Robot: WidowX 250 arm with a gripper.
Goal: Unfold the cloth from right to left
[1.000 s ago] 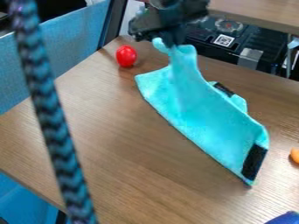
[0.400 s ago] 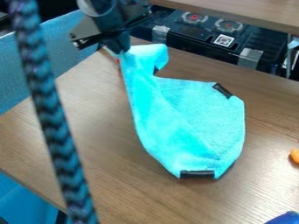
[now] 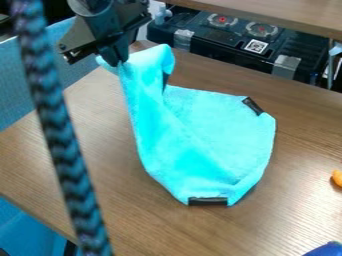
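wood-grained surface [image 3: 133, 220], broad and slanting through the view, carrying one turquoise cloth [image 3: 200, 130]. the cloth lies around the middle, largely spread, with its upper left part drawn up to the pincer [image 3: 115, 62] and a loose fold beside the grip. from the pincer it extends down and to the right, its long axis running from upper left to lower right; the coming move turns on this, since the held part probably has to go farther left and down while the bulk stays put. too strong a pull might drag the whole cloth or leave the fold tucked under. the unfolding appears well advanced, though unfinished.

counted, in falling order of size: one black case [image 3: 214, 55] behind the surface; one braided cord [image 3: 60, 140] crossing the left side in front; one pincer, closed on the cloth's upper left part; one blue object [image 3: 325, 249] at the lower right corner; three dark strips on the cloth, an upper right one [image 3: 252, 105], a bottom one [image 3: 208, 201] and one partly showing under the fold beside the grip; one small orange object [image 3: 338, 177] at the right edge.
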